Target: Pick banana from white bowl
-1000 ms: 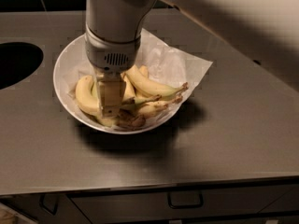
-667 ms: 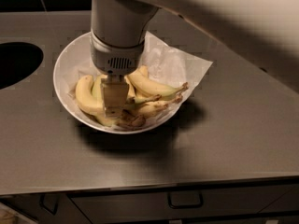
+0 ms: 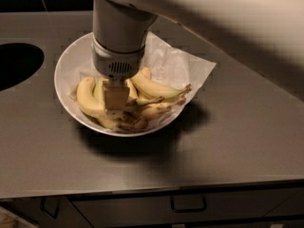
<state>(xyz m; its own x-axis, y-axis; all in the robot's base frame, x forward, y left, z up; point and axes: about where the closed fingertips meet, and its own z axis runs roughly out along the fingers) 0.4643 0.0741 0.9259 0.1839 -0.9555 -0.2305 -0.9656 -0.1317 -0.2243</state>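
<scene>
From where I stand, the job looks less than half done. The robot's grey two-finger gripper is over the wide, shallow white bowl. It is near the plump, strongly curved yellow banana that lies along the bowl's left side. That banana rests in the bowl and nothing has been lifted clear. So the lift out is left to do, while I can't say whether the reach is finished or there is a grasp yet.

Whether the gripper is clenched on the banana, or on anything, I cannot tell. The thick grey cylinder of the wrist stands right over it and blocks the view.

The wrist also covers the middle of the bunch, so I can't say how the bananas join or overlap there. To the right, a longer slim yellow banana runs out towards a dark stem end, with brownish stems tangled below it. A crinkled white paper liner pokes over the bowl's far right rim. How far it runs under the fruit is hidden.

The bowl sits on a dull grey countertop. A dark round opening at the left is cut off by the frame edge, and the arm's upper part runs out of view at top right.
</scene>
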